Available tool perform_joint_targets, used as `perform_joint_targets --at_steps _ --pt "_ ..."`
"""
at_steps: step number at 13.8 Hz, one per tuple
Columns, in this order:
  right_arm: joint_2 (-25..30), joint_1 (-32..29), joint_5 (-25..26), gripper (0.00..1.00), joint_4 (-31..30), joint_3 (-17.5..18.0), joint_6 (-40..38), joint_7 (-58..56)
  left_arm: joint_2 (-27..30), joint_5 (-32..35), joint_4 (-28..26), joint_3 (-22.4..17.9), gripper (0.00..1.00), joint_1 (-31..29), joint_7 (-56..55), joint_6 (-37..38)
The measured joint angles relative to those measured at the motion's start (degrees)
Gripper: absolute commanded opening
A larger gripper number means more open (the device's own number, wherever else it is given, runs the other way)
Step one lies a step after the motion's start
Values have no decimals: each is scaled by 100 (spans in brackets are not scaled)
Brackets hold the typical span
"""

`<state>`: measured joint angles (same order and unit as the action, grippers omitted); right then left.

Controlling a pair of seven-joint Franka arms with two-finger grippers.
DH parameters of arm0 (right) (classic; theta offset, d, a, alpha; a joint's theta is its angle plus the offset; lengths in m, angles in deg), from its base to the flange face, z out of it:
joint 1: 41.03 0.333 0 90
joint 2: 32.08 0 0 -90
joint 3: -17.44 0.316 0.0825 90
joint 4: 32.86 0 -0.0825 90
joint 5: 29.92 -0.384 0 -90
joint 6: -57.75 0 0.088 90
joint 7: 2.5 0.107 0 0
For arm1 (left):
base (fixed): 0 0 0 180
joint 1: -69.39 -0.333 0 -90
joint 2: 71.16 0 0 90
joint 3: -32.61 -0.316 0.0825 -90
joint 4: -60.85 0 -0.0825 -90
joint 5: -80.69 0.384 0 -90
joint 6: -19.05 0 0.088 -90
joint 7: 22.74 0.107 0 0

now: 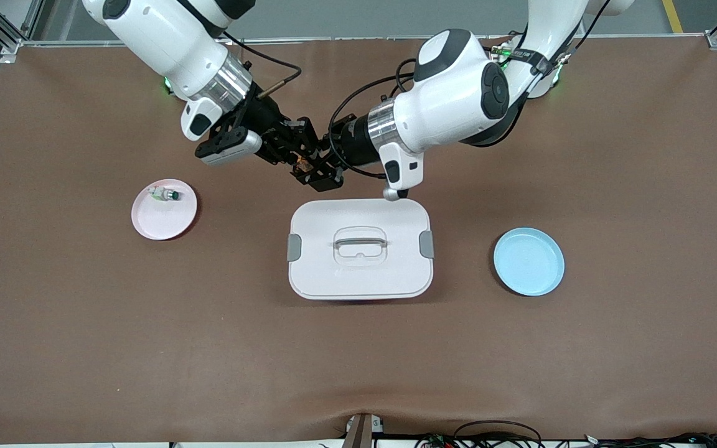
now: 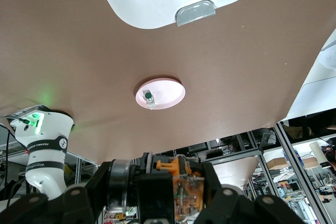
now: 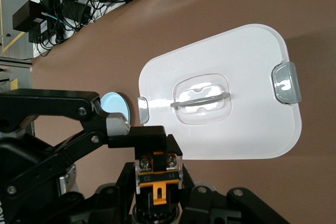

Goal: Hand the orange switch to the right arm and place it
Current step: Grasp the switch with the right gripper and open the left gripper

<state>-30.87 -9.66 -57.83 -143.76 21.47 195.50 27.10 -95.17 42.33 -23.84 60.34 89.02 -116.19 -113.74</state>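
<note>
The orange switch (image 1: 300, 165), a small black part with an orange end, hangs in the air between both grippers, over the brown table just past the white box's edge that is farthest from the front camera. My left gripper (image 1: 320, 169) is shut on it; the left wrist view shows the left gripper (image 2: 160, 195) with the switch (image 2: 190, 190) between its fingers. My right gripper (image 1: 289, 149) is also closed on it; the right wrist view shows the right gripper (image 3: 156, 190) with its jaws flanking the switch (image 3: 157, 174).
A white lidded box (image 1: 360, 274) with a handle sits mid-table. A pink plate (image 1: 147, 224) toward the right arm's end holds a small white part with a green tip (image 1: 164, 195). A blue plate (image 1: 528, 261) lies toward the left arm's end.
</note>
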Motion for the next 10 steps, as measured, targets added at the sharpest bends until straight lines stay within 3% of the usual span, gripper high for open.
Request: perform_joint_targets --at_steps 1,3,10 --pt "0 0 1 0 0 0 -1 3 0 0 0 0 34 0 0 0" --pt "-1 0 3 0 0 0 -5 6 -2 0 0 0 100 1 0 2" --pt "-2 -77 156 0 15 -28 -82 -149 -5 1 -3 -5 100 -4 0 5"
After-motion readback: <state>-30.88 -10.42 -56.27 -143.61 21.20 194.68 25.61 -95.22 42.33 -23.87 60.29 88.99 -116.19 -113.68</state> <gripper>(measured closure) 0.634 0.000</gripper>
